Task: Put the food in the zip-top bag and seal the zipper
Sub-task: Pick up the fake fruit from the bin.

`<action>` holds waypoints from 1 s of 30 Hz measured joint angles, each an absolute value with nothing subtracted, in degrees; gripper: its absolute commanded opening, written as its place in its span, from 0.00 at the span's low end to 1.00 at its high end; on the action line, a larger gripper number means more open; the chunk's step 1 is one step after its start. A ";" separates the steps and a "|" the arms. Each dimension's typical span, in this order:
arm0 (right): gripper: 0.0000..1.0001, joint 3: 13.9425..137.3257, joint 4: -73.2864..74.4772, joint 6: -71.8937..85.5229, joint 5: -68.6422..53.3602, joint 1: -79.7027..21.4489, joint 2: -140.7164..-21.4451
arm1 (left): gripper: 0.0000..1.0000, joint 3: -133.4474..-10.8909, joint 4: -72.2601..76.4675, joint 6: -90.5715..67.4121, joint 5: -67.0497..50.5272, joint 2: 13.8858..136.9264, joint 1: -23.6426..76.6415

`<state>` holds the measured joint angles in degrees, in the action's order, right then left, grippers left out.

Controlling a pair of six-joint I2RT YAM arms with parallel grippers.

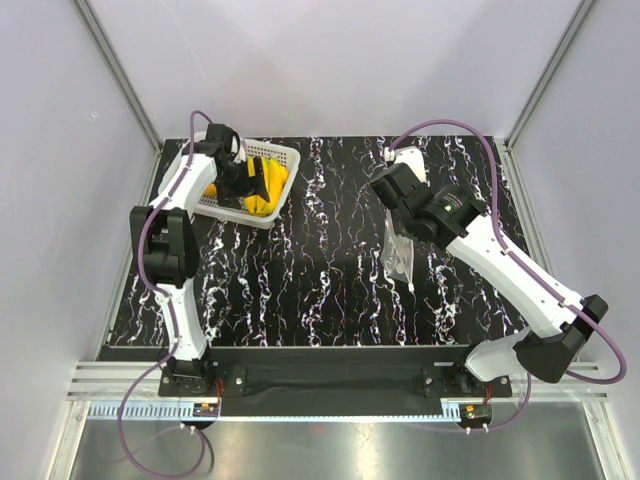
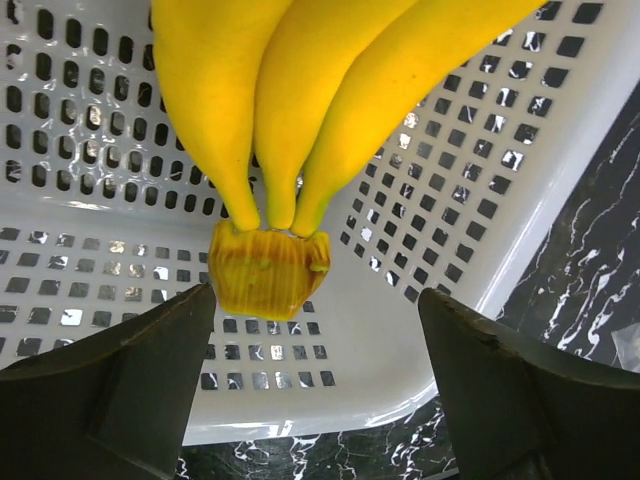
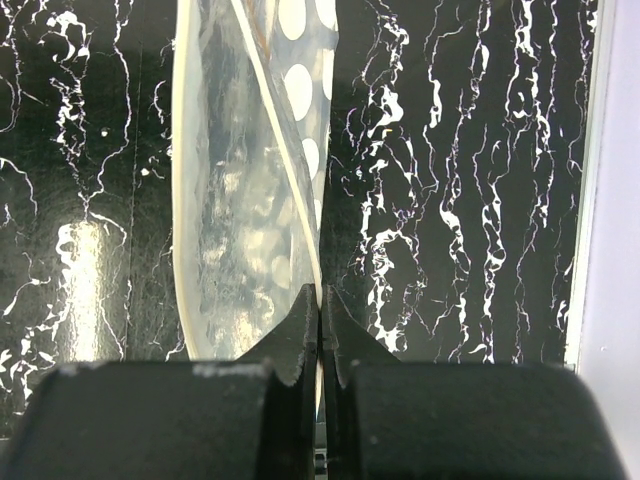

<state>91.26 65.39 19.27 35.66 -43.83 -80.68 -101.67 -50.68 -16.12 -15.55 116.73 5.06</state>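
Pale walls [image 1: 330, 60] framed by aluminium posts [image 1: 115, 70] enclose a black, white-veined tabletop [image 1: 320, 290] under even light.

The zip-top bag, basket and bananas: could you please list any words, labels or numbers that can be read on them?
No readable text in any view.
The zip-top bag: only white printed dots, no letters.
The basket: plain white perforated plastic, no label.
The bananas: no sticker showing.

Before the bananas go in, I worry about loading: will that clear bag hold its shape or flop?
Probably floppy: the zip-top bag twists and creases beyond the right gripper, pinched shut on its edge. Likely light and slippery, being thin glossy film.
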 measured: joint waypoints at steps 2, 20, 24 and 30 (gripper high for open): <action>0.00 91.26 65.39 19.27 35.35 -43.83 -80.66 | 0.96 -101.71 -51.03 -16.01 -14.37 116.73 5.06; 0.00 91.26 65.41 19.29 34.81 -43.83 -80.64 | 0.83 -106.72 -57.80 -12.47 -8.01 126.63 8.27; 0.00 91.26 65.41 19.29 34.81 -43.83 -80.62 | 0.55 -106.76 -58.06 -12.49 -7.92 127.39 8.27; 0.00 91.26 65.41 19.29 34.81 -43.83 -80.62 | 0.45 -105.67 -56.73 -12.95 -7.88 126.02 8.27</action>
